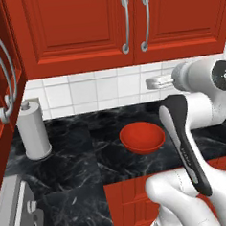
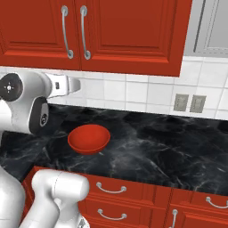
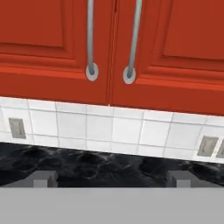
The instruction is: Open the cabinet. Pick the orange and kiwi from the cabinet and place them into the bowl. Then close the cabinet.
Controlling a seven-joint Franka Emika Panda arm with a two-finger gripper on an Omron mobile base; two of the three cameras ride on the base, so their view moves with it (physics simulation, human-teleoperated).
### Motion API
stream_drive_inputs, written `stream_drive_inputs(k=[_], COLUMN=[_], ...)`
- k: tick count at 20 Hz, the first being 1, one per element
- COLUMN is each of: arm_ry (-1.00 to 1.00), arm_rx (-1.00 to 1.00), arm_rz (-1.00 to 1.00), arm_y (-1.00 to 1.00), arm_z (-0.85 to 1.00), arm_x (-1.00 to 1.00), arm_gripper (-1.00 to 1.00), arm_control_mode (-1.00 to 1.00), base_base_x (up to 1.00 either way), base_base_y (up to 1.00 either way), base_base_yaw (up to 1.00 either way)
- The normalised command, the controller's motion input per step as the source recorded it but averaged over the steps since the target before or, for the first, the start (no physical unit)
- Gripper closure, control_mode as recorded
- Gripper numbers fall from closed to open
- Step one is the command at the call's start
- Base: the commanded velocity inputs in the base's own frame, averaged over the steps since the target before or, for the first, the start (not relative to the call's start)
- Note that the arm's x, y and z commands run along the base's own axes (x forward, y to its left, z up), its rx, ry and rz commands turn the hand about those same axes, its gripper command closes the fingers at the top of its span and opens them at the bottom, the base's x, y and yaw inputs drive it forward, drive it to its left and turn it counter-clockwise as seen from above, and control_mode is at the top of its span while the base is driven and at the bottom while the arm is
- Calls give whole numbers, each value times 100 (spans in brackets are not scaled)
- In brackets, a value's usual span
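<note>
Red cabinet doors shut, end effector jaws wide apart, empty.

Both cabinet doors stand shut, blocking the way inside. Tabletop around the bowl lies bare, open right of it; a paper-towel roll stands at far left, well apart.

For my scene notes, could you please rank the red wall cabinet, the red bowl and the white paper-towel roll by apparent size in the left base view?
1. Red wooden wall cabinet
2. White paper-towel roll and glossy red bowl: look alike, unranked.
</note>
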Motion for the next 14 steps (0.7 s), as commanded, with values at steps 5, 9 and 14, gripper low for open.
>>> stream_drive_inputs(k=[5,9,14], arm_ry=[-44,-36,-16], arm_rx=[0,2,1], arm_rz=[0,0,0], arm_y=[-5,-16,-14], arm_z=[69,55,18], arm_x=[-43,-36,-8], arm_gripper=[-100,-100,-100], arm_control_mode=[-100,-100,-100], base_base_x=[0,0,0], base_base_y=[0,0,0], base_base_yaw=[0,0,0])
